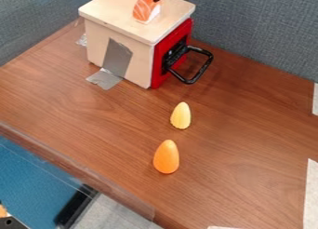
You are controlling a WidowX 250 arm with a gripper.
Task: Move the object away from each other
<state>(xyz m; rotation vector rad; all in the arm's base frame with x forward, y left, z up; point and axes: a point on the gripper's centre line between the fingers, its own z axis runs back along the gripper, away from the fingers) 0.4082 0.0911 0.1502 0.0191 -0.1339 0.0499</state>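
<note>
Brown tabletop [248, 125] bears toy oven [96, 36], yellow piece [181, 116] and orange piece [166, 157].

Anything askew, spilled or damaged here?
No spill that I see. Only oddity: ragged grey tape running down the wooden box's side onto the table, wrinkled where it meets the wood. Probably a makeshift anchor.

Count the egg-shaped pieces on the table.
2: yellow piece, nearer the toy oven; orange piece, nearer the camera. The oven could be hiding more.
</note>
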